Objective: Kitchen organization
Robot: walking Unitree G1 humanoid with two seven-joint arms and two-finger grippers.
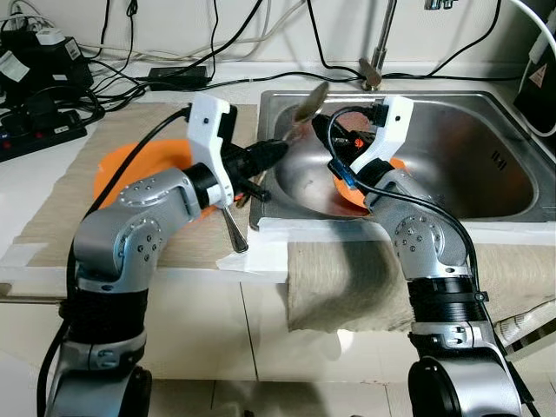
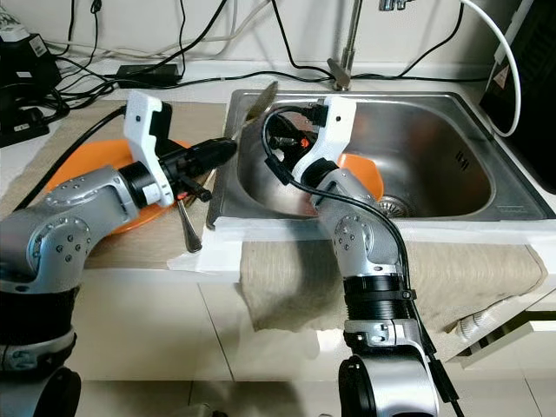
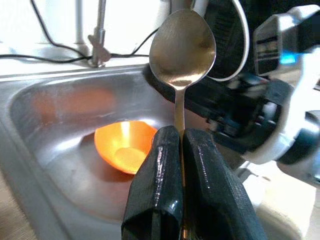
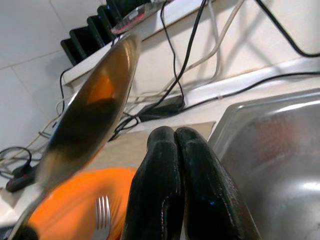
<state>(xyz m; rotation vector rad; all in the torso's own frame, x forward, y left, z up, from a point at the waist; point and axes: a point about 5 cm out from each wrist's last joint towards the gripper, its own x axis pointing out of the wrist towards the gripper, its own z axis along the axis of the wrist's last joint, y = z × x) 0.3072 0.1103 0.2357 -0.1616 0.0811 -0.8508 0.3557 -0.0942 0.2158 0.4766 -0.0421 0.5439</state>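
1. White countertop [image 1: 35, 195] along a pale wall, strewn at the back with black cables [image 1: 130, 74] and power strips [image 1: 39, 130].
2. Beige woven mat [image 1: 65, 195] spread over the counter left of the basin, taped down at its front edge with white strips.
3. Stainless steel sink [image 1: 486, 174] sunk into the counter on the right, faucet stem [image 1: 375, 61] rising at its rear rim, drain visible in the head views near the basin's middle.
4. Grey cloth [image 1: 347, 287] draped over the counter's front edge below the sink, hanging down the pale cabinet face.
5. Orange plate [image 1: 117, 169] lying on the mat, partly hidden behind the left arm; fork [image 4: 102, 215] resting on it in the right wrist view.
6. The fork's metal handle [image 1: 233, 230] lying at the plate's near edge, pointing toward the counter front.
7. Orange bowl [image 3: 125, 145] sitting inside the sink, near its left wall, partly covered by the right arm in the head views.
8. Left gripper [image 1: 269, 155] poised over the sink's left rim, fingers [image 3: 160, 180] pressed together on the handle of a spoon [image 3: 182, 47], spoon bowl raised above the basin's back-left corner.
9. Right gripper [image 4: 177, 150] held over the sink's left part, just beside the spoon, fingers pressed together with nothing between them.
10. Spoon bowl blurred and close in the right wrist view, mirroring the orange of the plate.
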